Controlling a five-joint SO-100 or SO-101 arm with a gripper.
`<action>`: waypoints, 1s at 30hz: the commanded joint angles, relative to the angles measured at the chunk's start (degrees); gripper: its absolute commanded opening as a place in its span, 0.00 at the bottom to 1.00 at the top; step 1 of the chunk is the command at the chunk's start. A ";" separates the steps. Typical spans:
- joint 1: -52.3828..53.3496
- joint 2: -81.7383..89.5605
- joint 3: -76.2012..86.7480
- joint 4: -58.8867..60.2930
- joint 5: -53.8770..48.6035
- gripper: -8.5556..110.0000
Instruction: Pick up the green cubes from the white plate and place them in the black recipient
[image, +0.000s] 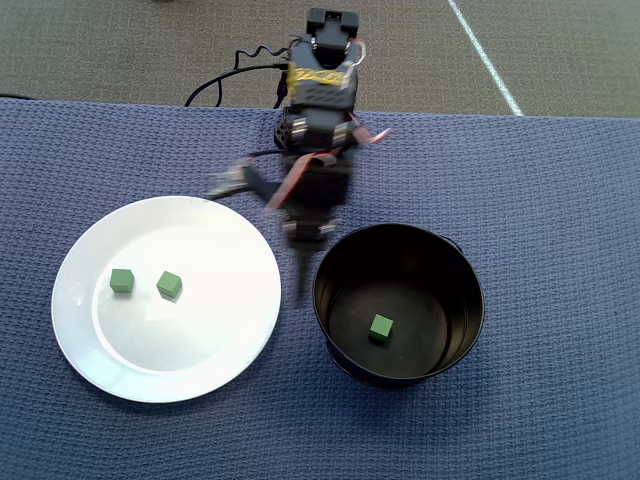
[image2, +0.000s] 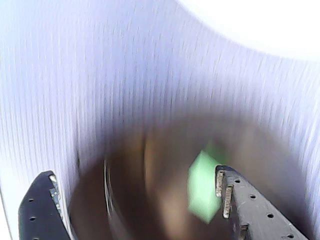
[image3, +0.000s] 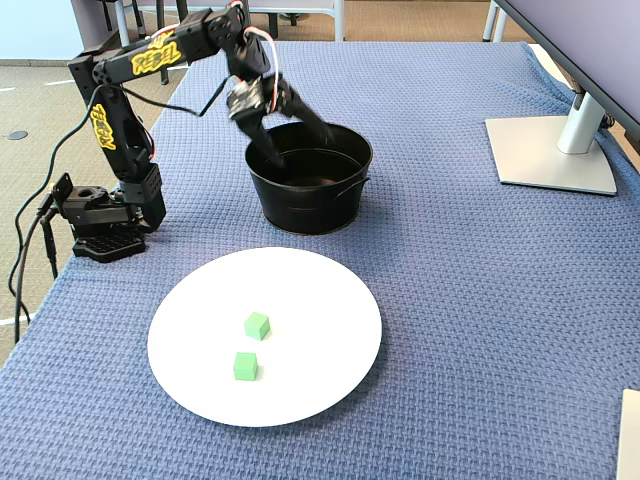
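Observation:
Two green cubes (image: 122, 281) (image: 169, 285) lie on the white plate (image: 200, 360) at the left of the overhead view; the fixed view shows them too (image3: 257, 325) (image3: 245, 366). A third green cube (image: 380, 327) lies on the floor of the black recipient (image: 465, 300), and it is blurred in the wrist view (image2: 202, 192). My gripper (image: 262, 240) is open wide and empty beside the recipient's rim, between it and the plate. In the wrist view my gripper (image2: 135, 175) looks down into the recipient (image2: 150, 210), and everything there is motion-blurred.
A blue woven cloth (image: 560, 200) covers the table. The arm's base (image3: 105, 225) and its cables sit at the table's edge. A grey monitor stand (image3: 550, 150) is at the far right of the fixed view. The plate's edge shows in the wrist view (image2: 260, 25).

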 joint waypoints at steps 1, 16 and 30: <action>11.78 -5.01 -1.58 -4.57 -7.82 0.36; 25.49 -20.48 0.97 -11.95 -10.81 0.35; 33.49 -26.19 0.09 -14.77 -13.18 0.32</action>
